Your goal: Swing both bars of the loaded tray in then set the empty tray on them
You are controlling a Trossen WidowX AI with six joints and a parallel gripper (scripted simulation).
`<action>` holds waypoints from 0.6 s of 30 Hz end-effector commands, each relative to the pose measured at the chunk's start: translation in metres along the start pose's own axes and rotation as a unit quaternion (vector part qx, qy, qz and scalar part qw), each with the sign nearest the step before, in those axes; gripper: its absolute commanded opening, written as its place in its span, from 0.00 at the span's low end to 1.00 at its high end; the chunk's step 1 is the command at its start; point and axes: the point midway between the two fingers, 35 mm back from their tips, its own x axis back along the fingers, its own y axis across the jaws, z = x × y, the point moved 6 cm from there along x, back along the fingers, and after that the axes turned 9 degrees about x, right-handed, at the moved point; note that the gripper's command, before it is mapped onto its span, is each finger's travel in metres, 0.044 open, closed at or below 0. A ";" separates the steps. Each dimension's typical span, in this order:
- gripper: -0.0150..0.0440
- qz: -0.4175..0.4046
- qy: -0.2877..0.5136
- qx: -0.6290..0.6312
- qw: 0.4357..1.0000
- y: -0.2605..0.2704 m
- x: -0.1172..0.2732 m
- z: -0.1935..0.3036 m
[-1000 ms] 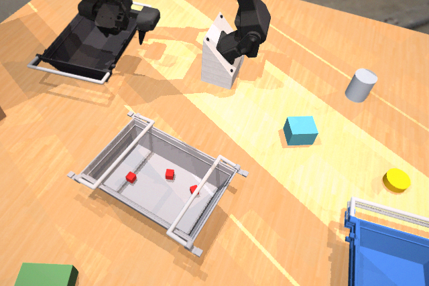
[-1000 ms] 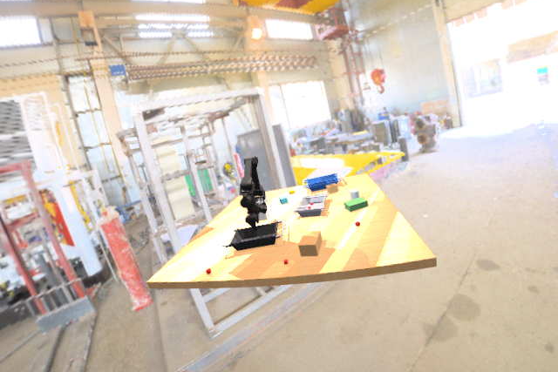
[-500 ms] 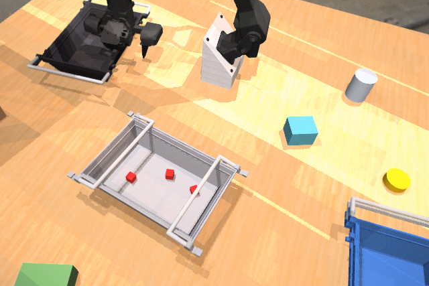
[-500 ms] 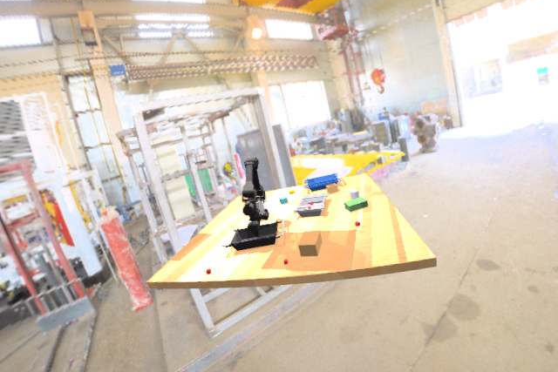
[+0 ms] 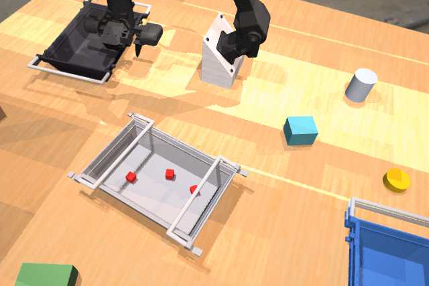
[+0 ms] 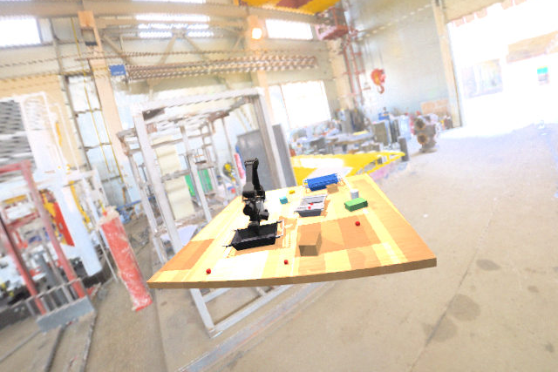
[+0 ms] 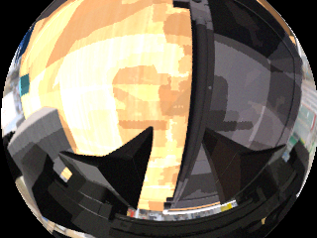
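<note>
The loaded grey tray (image 5: 179,144) (image 6: 310,213) stands on the table with several small red blocks inside; three show in the top view. Its left bar (image 5: 121,155) and right bar (image 5: 183,210) both lie in across its top. The empty black tray (image 5: 62,42) (image 6: 256,242) (image 7: 200,74) rests on the table, its bars out over its ends. My gripper (image 5: 126,47) (image 7: 177,130) is partly open, low at the black tray's long side nearer the arm base. In the wrist view one finger is outside that wall and one inside, with a gap outside the wall. The inner fingertip is hidden in the top view.
A pale wedge-shaped mount (image 5: 214,72) holds the arm base. A teal block (image 5: 300,130), a light cylinder (image 5: 358,87), a yellow disc (image 5: 396,179) and a blue tray (image 5: 353,258) are right. A green block (image 5: 45,276), a brown block (image 6: 309,241) and loose red cubes also stand there.
</note>
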 end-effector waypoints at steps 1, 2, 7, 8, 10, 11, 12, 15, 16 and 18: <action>0.61 0.001 -0.002 -0.002 1.000 0.000 0.000 0.000; 0.60 0.001 -0.002 -0.002 1.000 0.000 0.000 0.000; 0.54 0.001 -0.002 -0.002 1.000 0.000 0.000 0.000; 0.53 0.001 -0.002 -0.002 1.000 0.000 0.000 0.000; 0.51 0.001 -0.002 -0.002 1.000 0.000 0.000 0.000; 0.49 0.001 -0.002 -0.002 1.000 0.000 0.000 0.000; 0.48 0.001 -0.002 -0.002 1.000 0.000 0.000 0.000; 0.45 0.001 -0.002 -0.002 1.000 0.000 0.000 0.000; 0.44 0.001 -0.002 -0.002 1.000 0.000 0.000 0.000; 0.41 0.001 -0.002 -0.002 1.000 0.000 0.000 0.000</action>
